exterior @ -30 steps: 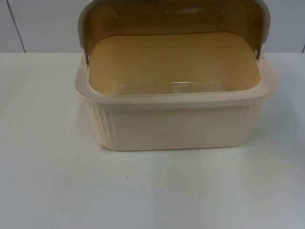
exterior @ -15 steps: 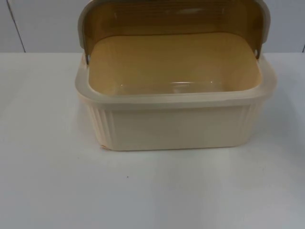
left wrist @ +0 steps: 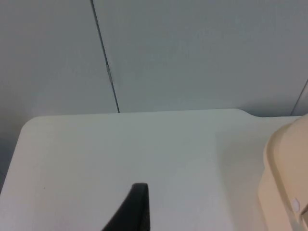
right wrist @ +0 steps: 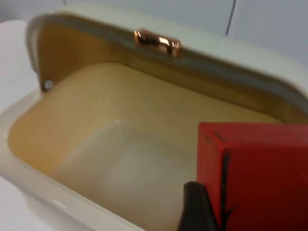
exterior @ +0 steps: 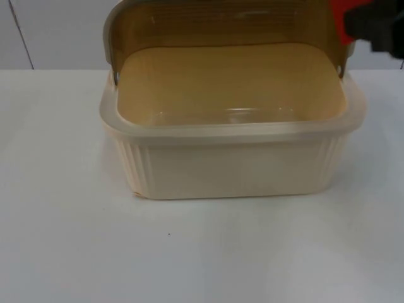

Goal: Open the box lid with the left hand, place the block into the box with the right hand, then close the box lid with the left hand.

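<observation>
The cream box [exterior: 233,167] stands in the middle of the table with its brownish lid [exterior: 221,25] raised at the back; the inside is bare. My right gripper [exterior: 374,26] is at the box's back right corner, above the rim, shut on the red block [exterior: 341,17]. The right wrist view has the red block [right wrist: 260,173] held over the open box [right wrist: 120,154], in front of the lid's copper clasp [right wrist: 156,41]. My left gripper [left wrist: 136,211] waits over the table to the left of the box [left wrist: 284,178].
White table top [exterior: 189,252] stretches in front of and on both sides of the box. The grey partition wall [left wrist: 192,53] closes the table at the back.
The right gripper with the red block has come into the top view from the upper right, reaching the box's back right corner. Box and lid have not moved.
</observation>
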